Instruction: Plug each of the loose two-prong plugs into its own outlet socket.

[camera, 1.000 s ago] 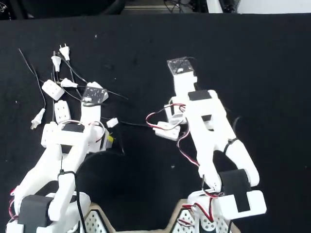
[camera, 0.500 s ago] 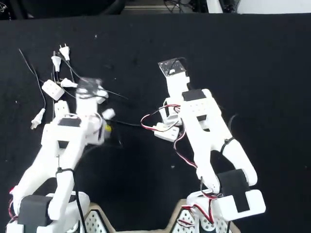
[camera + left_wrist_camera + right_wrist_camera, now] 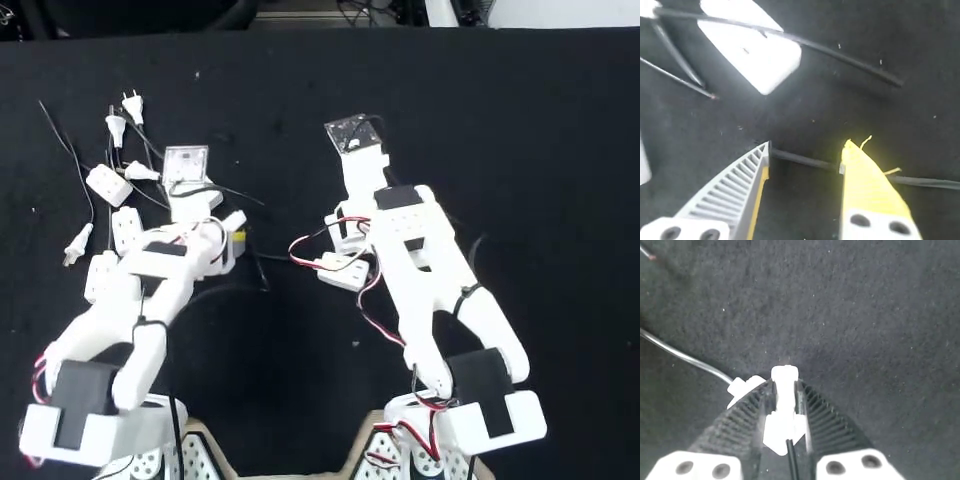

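Meanwhile, on the black cloth-covered table, we find two white jointed robot arms at work. The right arm stretches up the middle of the high view, and the left arm angles toward the upper left.

Near the left arm's tip lie the white rectangular plastic outlet sockets. The loose white two-prong plugs are scattered just beyond them in the upper left corner, trailing thin black cords.

The right gripper is clenched on one small white plastic plug, pinched along its body with the cord running back between the jaws. We cannot tell where its prongs point.

The left gripper hangs released, its grey ribbed finger and yellow-taped finger straddling a thin black cord without touching it. One socket lies near.

We judge the plugs to be light, hard and smooth, liable to twist in a grip when their springy cords tug. The flat sides of the body, behind the prongs, look like the best hold. The sockets seem light enough to slide on the cloth, so one likely needs bracing by the free gripper.
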Controlling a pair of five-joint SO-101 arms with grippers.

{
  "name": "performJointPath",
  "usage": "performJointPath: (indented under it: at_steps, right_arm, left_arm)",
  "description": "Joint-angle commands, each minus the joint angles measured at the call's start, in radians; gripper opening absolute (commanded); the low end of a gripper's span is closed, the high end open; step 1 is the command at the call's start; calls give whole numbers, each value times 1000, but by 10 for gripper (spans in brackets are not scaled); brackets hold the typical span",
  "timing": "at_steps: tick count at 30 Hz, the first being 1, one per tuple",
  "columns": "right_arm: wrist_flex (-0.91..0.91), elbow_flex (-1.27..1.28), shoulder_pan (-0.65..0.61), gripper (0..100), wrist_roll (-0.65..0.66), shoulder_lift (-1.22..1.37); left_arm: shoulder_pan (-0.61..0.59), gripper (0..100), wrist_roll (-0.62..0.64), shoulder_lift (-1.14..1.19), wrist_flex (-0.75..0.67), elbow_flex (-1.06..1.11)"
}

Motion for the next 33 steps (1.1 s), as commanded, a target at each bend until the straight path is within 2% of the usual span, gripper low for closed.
performJointPath:
  at_steps: [1, 11, 14, 20, 27, 33]
  right_arm:
    - [-20, -12, -15, 11, 3, -5]
    - [-20, -10, -18, 11, 9, -5]
    - [-20, -10, -18, 11, 9, -5]
    - [-20, -12, -17, 11, 11, -5]
    - [31, -24, -12, 11, 11, -35]
    - [287, -88, -17, 11, 44, -216]
  left_arm:
    - [-2, 234, 5, 20, 32, -35]
    - [-13, 234, -18, 5, 425, -137]
    - [-13, 234, -71, 5, 512, -182]
    - [-42, 234, -81, 3, 647, -239]
    - [-165, 234, -78, 3, 655, -255]
    - [-170, 234, -75, 3, 560, -214]
